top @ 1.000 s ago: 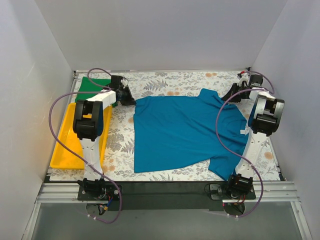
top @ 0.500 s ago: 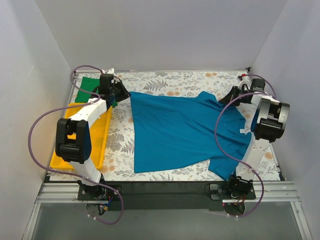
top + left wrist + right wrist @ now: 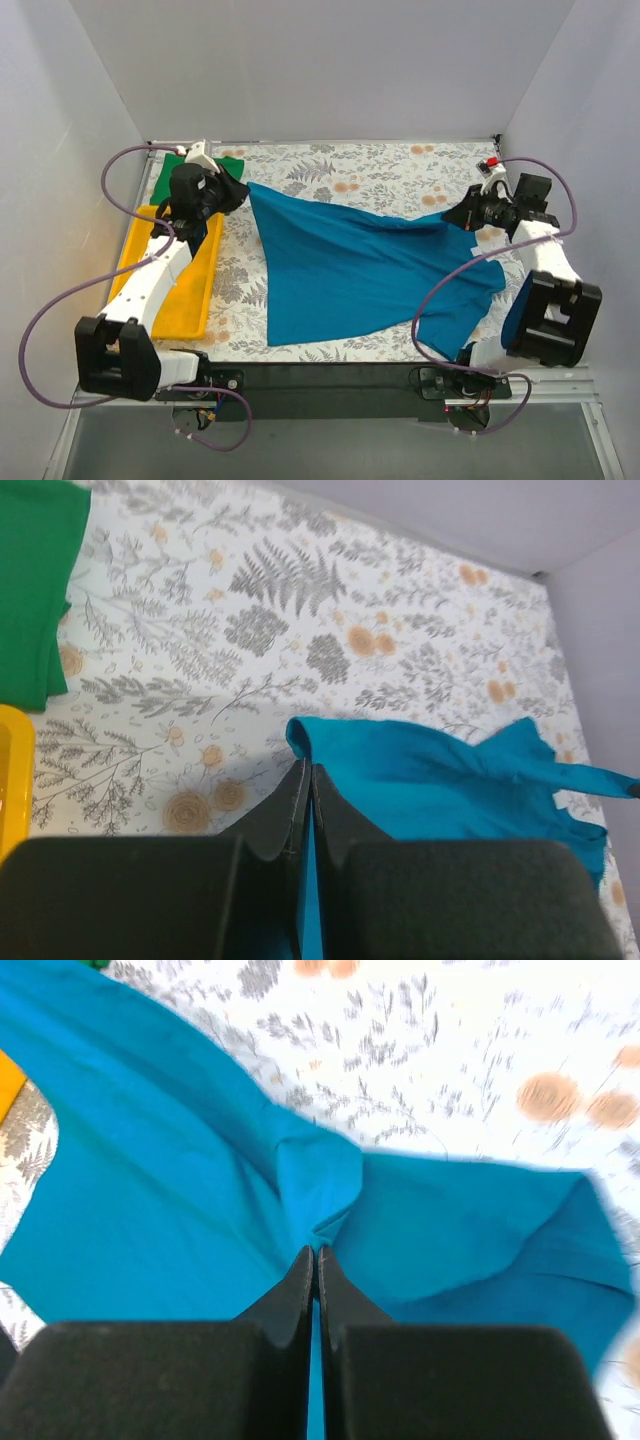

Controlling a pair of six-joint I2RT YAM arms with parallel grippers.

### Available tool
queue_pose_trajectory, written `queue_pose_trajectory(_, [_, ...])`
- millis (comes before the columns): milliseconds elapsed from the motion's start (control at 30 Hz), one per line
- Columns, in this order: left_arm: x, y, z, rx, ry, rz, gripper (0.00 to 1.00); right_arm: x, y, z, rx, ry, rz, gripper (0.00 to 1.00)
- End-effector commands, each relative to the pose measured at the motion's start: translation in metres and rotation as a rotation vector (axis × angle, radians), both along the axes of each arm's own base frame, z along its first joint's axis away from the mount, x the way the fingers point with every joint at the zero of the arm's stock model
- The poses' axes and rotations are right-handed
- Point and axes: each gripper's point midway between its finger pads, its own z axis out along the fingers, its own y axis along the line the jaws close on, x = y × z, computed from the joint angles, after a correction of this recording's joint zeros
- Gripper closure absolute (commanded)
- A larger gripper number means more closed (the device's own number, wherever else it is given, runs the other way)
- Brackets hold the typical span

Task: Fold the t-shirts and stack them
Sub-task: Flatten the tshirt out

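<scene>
Left tool (image 3: 303, 770) pinches teal t-shirt (image 3: 350, 280); right tool (image 3: 313, 1252) too

A shallow rectangular yellow plastic tray (image 3: 195, 295) lies along the left edge of the worktop (image 3: 350, 170), which is covered by a white cloth printed with grey ferns and orange flowers. Plain white walls (image 3: 320, 70) enclose three sides.

Cloth, matt, fine smooth knit, draping in soft folds: teal-blue t-shirt (image 3: 350, 270). Same matt cloth: green t-shirt (image 3: 30, 580). Smooth plastic, slight sheen: yellow tray (image 3: 188, 298). Matt floral-print covering: tabletop (image 3: 350, 165). Smooth matt black plastic: left tool (image 3: 305, 770), right tool (image 3: 315, 1255).
</scene>
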Motion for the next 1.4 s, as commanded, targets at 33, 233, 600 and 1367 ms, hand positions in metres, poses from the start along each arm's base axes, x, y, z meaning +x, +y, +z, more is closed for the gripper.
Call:
queue_pose_trajectory(33, [-0.025, 0.009, 0.098, -0.024, -0.254, 0.018, 1.0, -0.015, -0.008, 0.11, -0.212, -0.316, 0.026, 0.99])
queue_pose_trajectory(233, [-0.077, 0.015, 0.251, -0.14, -0.579, 0.025, 1.0, -0.055, -0.012, 0.299, -0.449, -0.717, -0.038, 0.99])
queue_pose_trajectory(600, [-0.225, 0.033, 0.463, -0.288, -1.103, -0.01, 1.0, -0.179, -0.007, 0.541, -0.517, -1.322, -0.413, 0.99])
queue_pose_trajectory(1367, [-0.093, 0.023, 0.283, -0.177, -0.737, 0.069, 1.0, -0.075, -0.017, 0.439, -0.425, -1.072, -0.273, 0.99])
